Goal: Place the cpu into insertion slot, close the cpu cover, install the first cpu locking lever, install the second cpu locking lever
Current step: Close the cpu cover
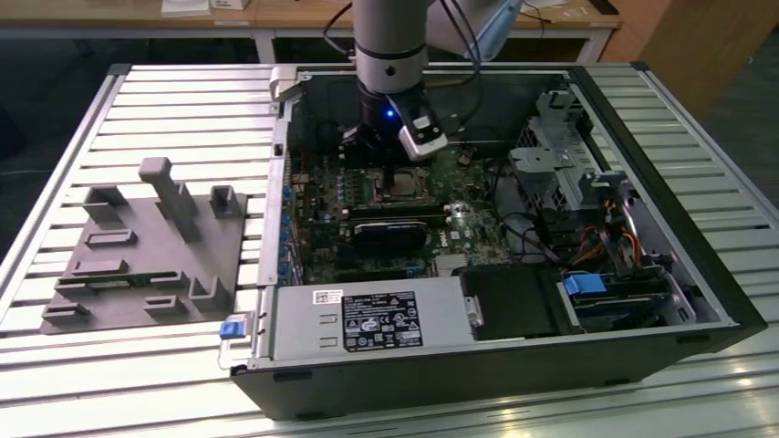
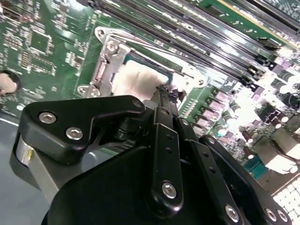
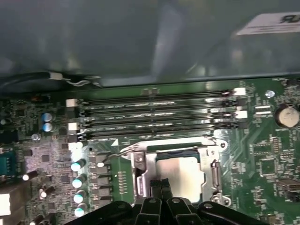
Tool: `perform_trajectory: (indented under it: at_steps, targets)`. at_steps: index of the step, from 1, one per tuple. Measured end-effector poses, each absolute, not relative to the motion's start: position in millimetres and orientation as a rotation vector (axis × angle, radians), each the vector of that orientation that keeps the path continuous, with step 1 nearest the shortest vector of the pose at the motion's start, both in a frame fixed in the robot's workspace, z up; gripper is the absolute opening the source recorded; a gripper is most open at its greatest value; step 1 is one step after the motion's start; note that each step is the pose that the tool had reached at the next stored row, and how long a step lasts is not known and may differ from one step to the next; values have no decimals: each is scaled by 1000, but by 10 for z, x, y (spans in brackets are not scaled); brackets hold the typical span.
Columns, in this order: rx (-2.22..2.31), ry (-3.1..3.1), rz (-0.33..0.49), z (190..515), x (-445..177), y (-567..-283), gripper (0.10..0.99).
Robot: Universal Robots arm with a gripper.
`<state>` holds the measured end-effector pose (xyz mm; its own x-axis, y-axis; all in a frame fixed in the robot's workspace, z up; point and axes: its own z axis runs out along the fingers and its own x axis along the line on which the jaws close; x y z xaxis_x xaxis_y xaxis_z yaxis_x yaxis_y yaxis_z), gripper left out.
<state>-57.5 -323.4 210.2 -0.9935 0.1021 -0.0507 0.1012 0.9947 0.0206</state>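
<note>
We see the arm reaching straight down into the open computer case, over the motherboard. The gripper has its fingers pressed together with nothing visible between them, tips just above the cpu cover. That cover lies flat around the cpu, seated in the insertion slot.

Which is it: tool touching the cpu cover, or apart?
Cannot tell: in the second wrist view the tool overlaps the cpu cover rim, hiding any gap.
</note>
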Motion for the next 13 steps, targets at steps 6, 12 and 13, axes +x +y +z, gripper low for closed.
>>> perform_trajectory:
  at_steps: [6,12,13]
  targets:
    - [122,3085,29,2063,-624,-3234,102]
    - [97,3084,30,2030,-678,-3234,102]
    - [94,3084,30,2024,-683,-3233,102]
